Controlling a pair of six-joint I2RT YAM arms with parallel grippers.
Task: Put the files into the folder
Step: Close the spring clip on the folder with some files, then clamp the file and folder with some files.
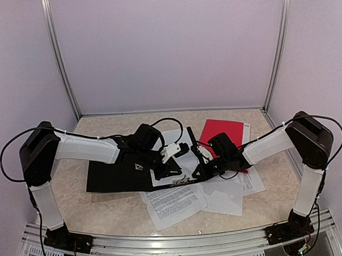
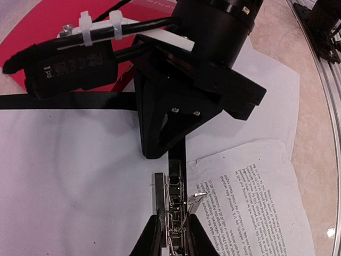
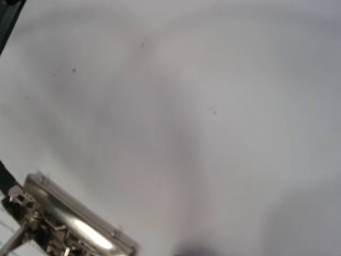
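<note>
The black folder [image 1: 113, 176] lies open in the middle of the table. A blank white sheet [image 2: 69, 181] rests inside it beside the metal clip [image 2: 176, 202]. My left gripper [image 2: 175, 232] has its fingers slightly apart above that clip. My right gripper [image 1: 204, 163] comes in from the right, shut, its tip [image 2: 157, 152] pressing down on the blank sheet [image 3: 202, 106] just beyond the clip [image 3: 74, 224]. Its own fingers do not show in the right wrist view. Printed files [image 1: 174, 204] lie loose just outside the folder, one right next to the clip [image 2: 250, 208].
A red cover [image 1: 222, 128] lies at the back right, under the sheets' far edge. More loose sheets [image 1: 242, 187] spread at the front right. Pale walls and an aluminium frame [image 1: 60, 59] close the table on three sides; a rail [image 1: 176, 241] runs along the near edge.
</note>
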